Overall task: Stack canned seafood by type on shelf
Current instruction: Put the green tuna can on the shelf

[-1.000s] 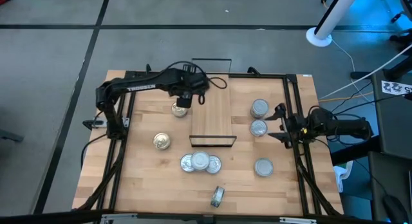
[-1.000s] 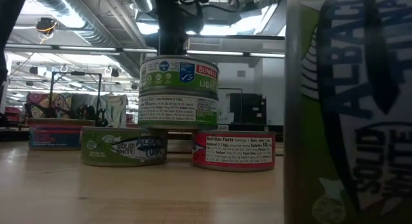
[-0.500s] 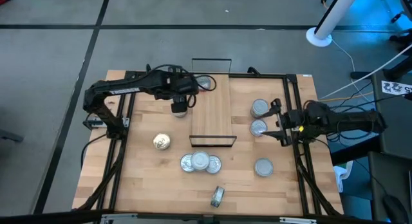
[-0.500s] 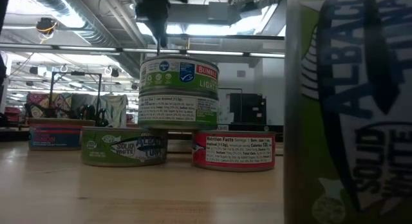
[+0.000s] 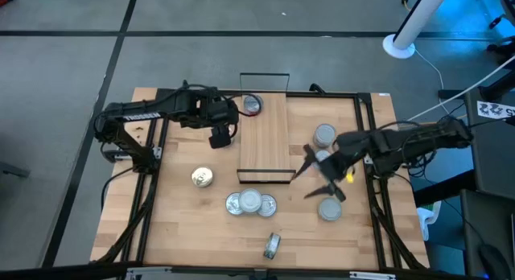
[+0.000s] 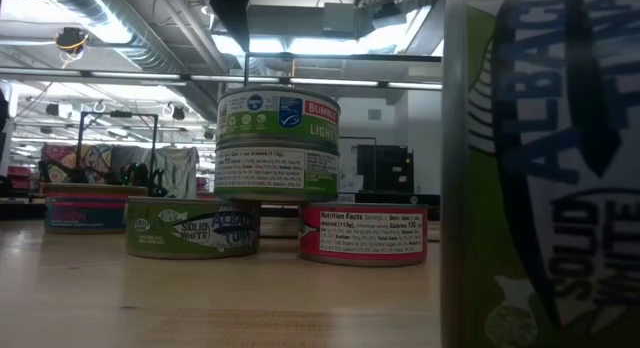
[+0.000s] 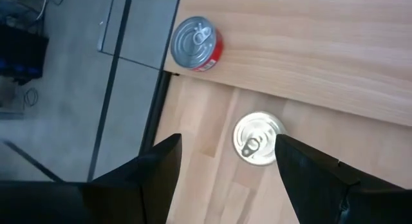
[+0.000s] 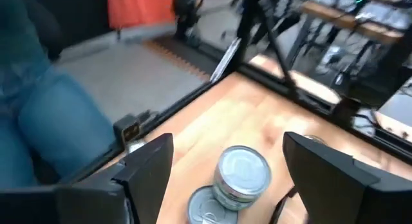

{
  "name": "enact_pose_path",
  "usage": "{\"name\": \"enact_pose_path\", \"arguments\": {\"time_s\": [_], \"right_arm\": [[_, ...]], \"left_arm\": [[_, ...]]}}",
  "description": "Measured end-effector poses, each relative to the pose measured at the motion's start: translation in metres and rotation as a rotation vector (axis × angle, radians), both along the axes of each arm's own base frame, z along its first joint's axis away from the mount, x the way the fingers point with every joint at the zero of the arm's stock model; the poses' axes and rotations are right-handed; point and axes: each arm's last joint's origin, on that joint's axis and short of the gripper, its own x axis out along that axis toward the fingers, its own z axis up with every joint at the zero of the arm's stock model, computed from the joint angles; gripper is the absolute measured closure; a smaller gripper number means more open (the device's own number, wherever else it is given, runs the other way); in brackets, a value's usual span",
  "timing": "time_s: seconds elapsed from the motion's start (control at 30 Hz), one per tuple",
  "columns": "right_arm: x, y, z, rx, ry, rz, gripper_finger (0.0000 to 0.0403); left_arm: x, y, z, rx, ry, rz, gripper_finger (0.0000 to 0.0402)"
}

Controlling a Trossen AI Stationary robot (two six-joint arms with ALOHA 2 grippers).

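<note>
The shelf (image 5: 269,143) is a light-wood board with black wire ends. A red-labelled can (image 5: 252,105) stands on its far end and also shows in the left wrist view (image 7: 196,44). My left gripper (image 5: 219,139) hangs open above a gold-topped can (image 7: 256,140), which stands on the table just left of the shelf. My right gripper (image 5: 316,178) is open in the air, right of the shelf's near end. Its wrist view looks past its spread fingers (image 8: 228,147) at a stack of cans (image 8: 241,176).
The can stack (image 5: 250,203) sits near the shelf's near end, two cans, one on top of the other, resting on two others (image 6: 278,133). A lone can (image 5: 201,177) stands at the left and a tipped can (image 5: 272,245) lies near the front. More cans (image 5: 324,135) (image 5: 328,209) stand at the right.
My left gripper has risen and drawn back toward the table's left edge, rolling as it went. This uncovered the red-labelled can on the shelf. My right gripper has swung up from the table's right edge toward the middle, past the right-hand cans.
</note>
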Motion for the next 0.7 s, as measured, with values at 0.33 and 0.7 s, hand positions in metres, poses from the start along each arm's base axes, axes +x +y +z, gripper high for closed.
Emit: {"name": "enact_pose_path", "arguments": {"time_s": [0.33,0.7], "right_arm": [[0.051,0.087,-0.003,-0.308,0.194,-0.006,0.011],[0.082,0.144,-0.05,-0.41,0.3,0.115,0.011]], "left_arm": [[0.004,-0.014,0.001,-0.014,-0.051,-0.009,0.0155],[0.009,-0.034,0.002,-0.069,-0.172,0.058,0.0155]]}}
